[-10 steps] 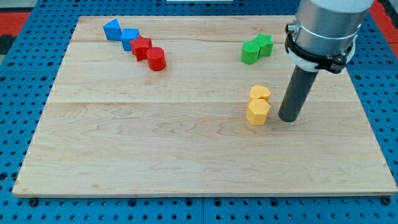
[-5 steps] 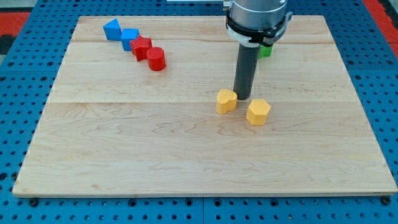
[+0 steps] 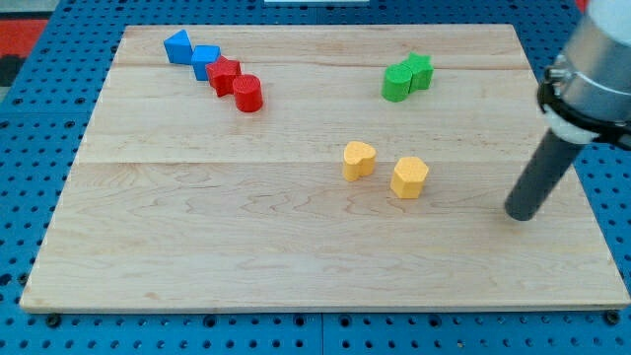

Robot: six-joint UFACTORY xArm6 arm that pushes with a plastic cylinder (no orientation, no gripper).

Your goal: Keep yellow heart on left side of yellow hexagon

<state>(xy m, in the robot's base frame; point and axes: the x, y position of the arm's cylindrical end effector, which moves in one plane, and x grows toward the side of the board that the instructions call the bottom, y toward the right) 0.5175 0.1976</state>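
The yellow heart [image 3: 359, 160] is lying near the middle of the wooden worktop [image 3: 246, 237], just to the view's left of the yellow hexagon [image 3: 408, 177] and slightly higher, with a small gap between them. My tip [image 3: 521, 214] is resting on the worktop well to the view's right of the hexagon, touching no block. There are no jaws on this arm, only the rod, so nothing is being held. Two green blocks [image 3: 406, 77] are sitting together toward the view's top right. At the top left, two blue blocks [image 3: 191, 53] and two red blocks [image 3: 237, 85] are forming a diagonal chain.
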